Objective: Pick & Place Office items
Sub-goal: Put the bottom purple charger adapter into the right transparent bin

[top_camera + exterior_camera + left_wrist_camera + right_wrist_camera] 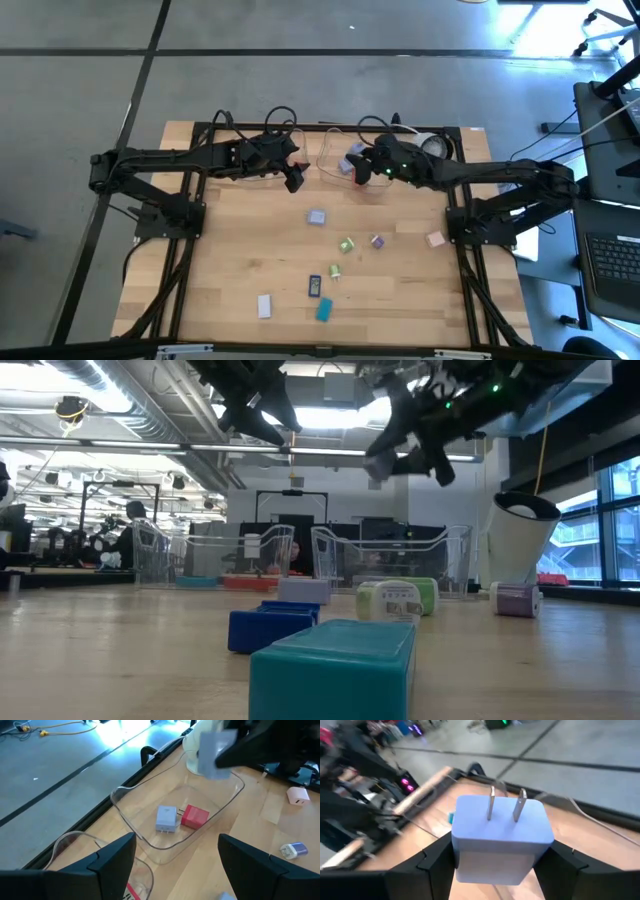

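My right gripper [500, 855] clamps a lilac plug adapter [501, 837] above the clear tray [150, 832], ready to drop; my left gripper [175, 865] waits wide beside it.

In the low view, the teal block [335, 665] at lower centre is cut off by the bottom edge and blurred, and it hides part of the dark blue block [262, 626] behind it. The arms are cut by the top edge. In the right wrist view, the left side is smeared with blur, and the lilac plug block [500, 837] hides the bench behind it. In the high view, the small pieces at lower centre are too tiny to identify.
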